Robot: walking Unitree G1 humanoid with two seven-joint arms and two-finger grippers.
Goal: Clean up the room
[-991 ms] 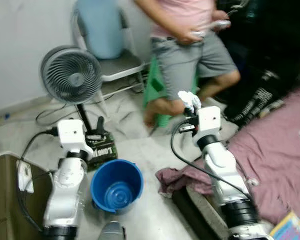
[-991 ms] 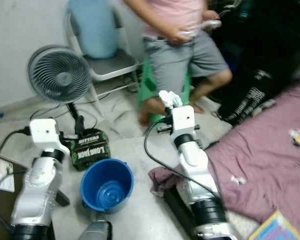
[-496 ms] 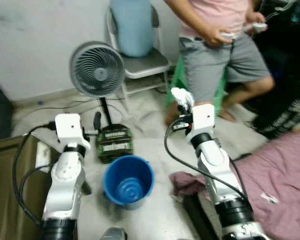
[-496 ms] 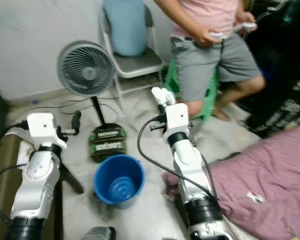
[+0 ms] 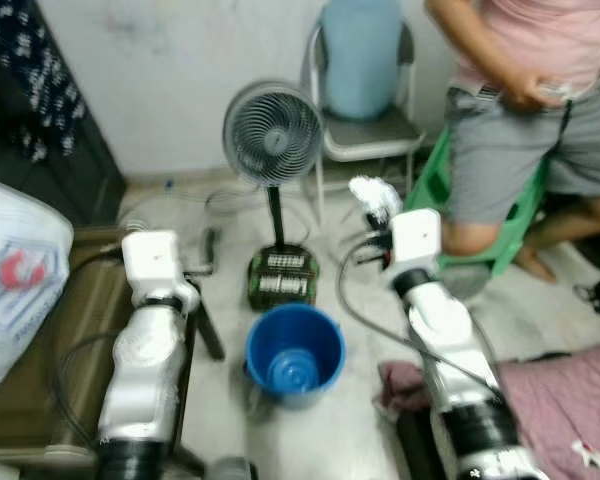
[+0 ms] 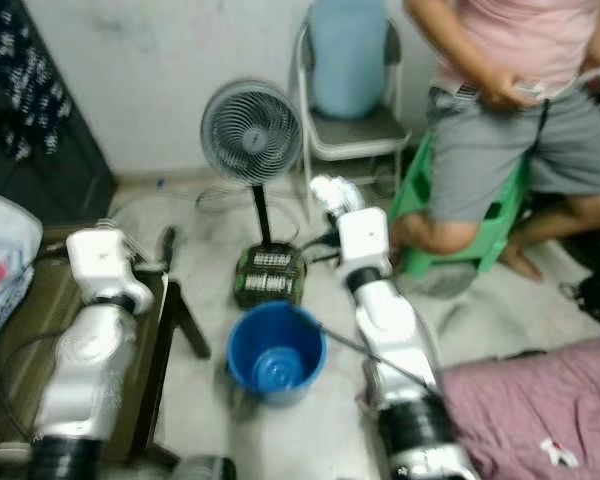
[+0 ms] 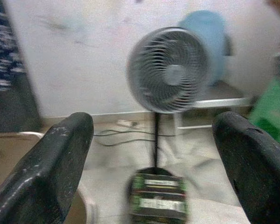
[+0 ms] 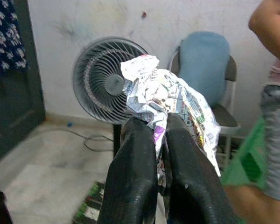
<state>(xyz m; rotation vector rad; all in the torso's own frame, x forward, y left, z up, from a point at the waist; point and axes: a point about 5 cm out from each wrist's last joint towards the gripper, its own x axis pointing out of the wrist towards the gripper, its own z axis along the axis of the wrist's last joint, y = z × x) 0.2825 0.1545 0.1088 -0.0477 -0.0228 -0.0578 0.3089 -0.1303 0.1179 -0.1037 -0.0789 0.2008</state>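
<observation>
Person [image 5: 520,120] sits on green stool [image 5: 500,215] behind; standing fan [image 5: 273,135] by the wall, blue bucket [image 5: 295,350] on floor between the arms. Right gripper [image 8: 161,135] clenched on crumpled newspaper wad [image 8: 165,98], held up ahead of and right of the bucket. Left gripper [image 7: 154,154] spread wide, holding nothing. Step looks like carry-to-bin; next needs the wad brought over the bucket mouth, then let go

Crumpled printed paper wad [image 8: 163,95] sits in the right pincer [image 8: 159,135], whose black fingers [image 8: 133,186] look matt, slightly scuffed; blue bucket [image 5: 294,352] smooth glossy plastic; fan [image 5: 273,133] grey plastic grille; green stool [image 6: 460,225] plastic; bed cover [image 6: 520,410] soft mauve cloth; floor [image 5: 360,430] pale, smooth, stony
</observation>
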